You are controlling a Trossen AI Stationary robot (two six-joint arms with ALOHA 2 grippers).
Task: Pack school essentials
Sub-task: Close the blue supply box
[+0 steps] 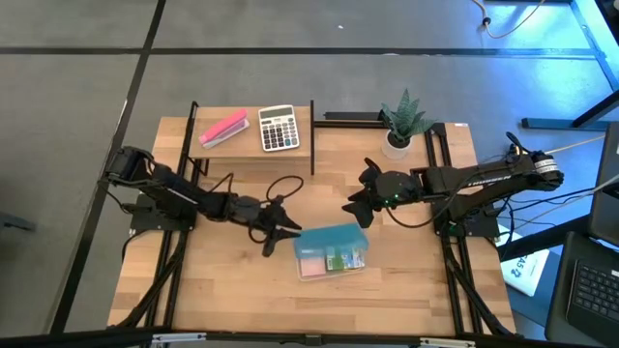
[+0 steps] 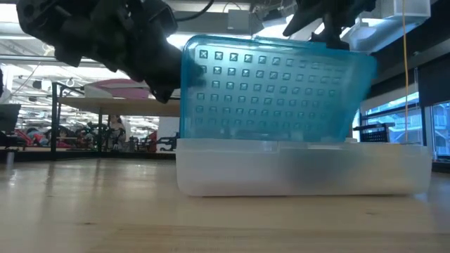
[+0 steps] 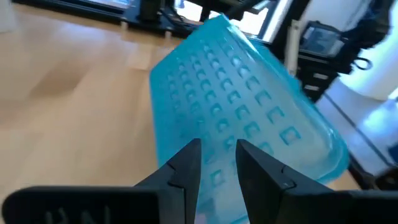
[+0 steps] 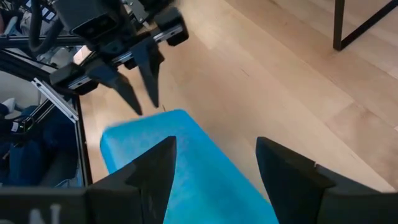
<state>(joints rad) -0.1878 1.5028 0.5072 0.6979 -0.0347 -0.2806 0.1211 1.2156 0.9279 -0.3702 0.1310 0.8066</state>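
We see the box (image 1: 331,253) mid-desk (image 1: 232,290), blue lid (image 2: 274,88) raised, long axis left-right. Left gripper (image 1: 280,232) hovers just left of the lid, nearer; right gripper (image 1: 356,205) hangs behind; both jaws open, empty.

Translucent blue plastic lid (image 2: 274,88) with embossed squares, frosted plastic box (image 2: 302,167), matt wooden table (image 1: 242,280).

Both our arms are stretched in low toward the middle of the table, elbows out to the sides. Our left end effector (image 1: 283,232) points right, its fingers (image 3: 184,168) parted by a narrow gap with nothing between them. Our right end effector (image 1: 354,207) faces it from the other side, angled down a bit, fingers (image 4: 155,168) spread wider and also empty.
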